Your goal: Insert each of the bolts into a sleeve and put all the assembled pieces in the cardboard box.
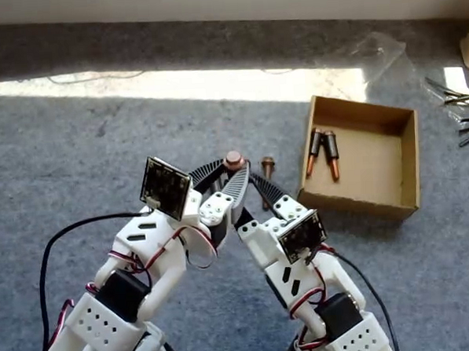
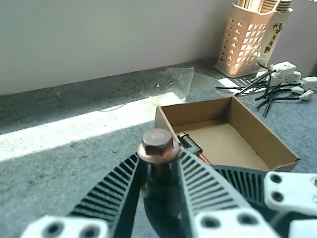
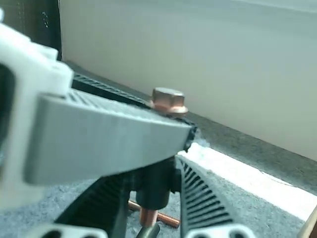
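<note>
**Presently: one bolt upright in the right gripper, box on the right arm's side**

Tool state. The left gripper [image 2: 159,166] is opening at the bolt [image 2: 157,144], its ribbed fingers [image 2: 124,188] easing off the shank just under the hex flange head. The right gripper [image 3: 153,198] is clamped lower down, on the dark sleeve [image 3: 158,178]. A copper tip shows below the sleeve, so the bolt appears to be seated right through. The two grippers cross at the piece, which is held between the arms above the grey carpet [image 1: 99,151].

Position of work. The held piece stands with its long axis upright, head up. The cardboard box [image 1: 360,203] lies to the right arm's side of it, near but not touching. Two assembled pieces [image 1: 322,152] lie flat and side by side on the box floor. One loose bolt [image 1: 268,167] lies on the carpet just beside the held piece, between it and the box. A spare sleeve for it lies on the carpet below the held piece.

Assessment. Insertion looks complete for this piece; delivery is not yet done. The right arm is the nearer to the box and holds the sleeve, so it is the better placed to carry. That requires the left gripper to let go first. If both held on while one moved, the bolt could be pulled back out. The loose bolt sits close under the likely path and could be knocked.
</note>
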`<act>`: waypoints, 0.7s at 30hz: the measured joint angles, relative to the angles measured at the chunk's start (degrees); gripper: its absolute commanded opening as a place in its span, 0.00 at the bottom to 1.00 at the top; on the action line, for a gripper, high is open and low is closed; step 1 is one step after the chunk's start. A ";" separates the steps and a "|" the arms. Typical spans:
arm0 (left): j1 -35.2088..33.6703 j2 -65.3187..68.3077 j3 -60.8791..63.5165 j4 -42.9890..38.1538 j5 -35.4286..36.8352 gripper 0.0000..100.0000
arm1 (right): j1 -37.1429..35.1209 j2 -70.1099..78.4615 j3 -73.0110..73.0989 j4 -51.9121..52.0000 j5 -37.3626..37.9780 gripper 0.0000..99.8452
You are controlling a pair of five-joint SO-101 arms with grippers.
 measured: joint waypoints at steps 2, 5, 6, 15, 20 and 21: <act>-0.09 0.00 1.05 0.00 0.00 0.26 | -0.09 0.00 0.00 0.00 0.09 0.03; -0.18 -0.09 1.67 0.00 0.00 0.27 | 0.09 0.00 0.00 0.00 0.09 0.03; -0.18 -0.09 1.67 0.00 0.00 0.27 | 0.09 0.00 0.00 0.00 0.09 0.03; -2.99 0.00 0.44 0.00 0.00 0.27 | 0.00 0.00 0.00 0.00 0.09 0.03; -7.82 0.00 -4.48 0.00 0.00 0.26 | 0.00 0.00 0.00 0.00 0.09 0.03; -8.26 0.00 -5.19 0.00 0.00 0.26 | 0.00 0.00 0.00 0.00 0.09 0.03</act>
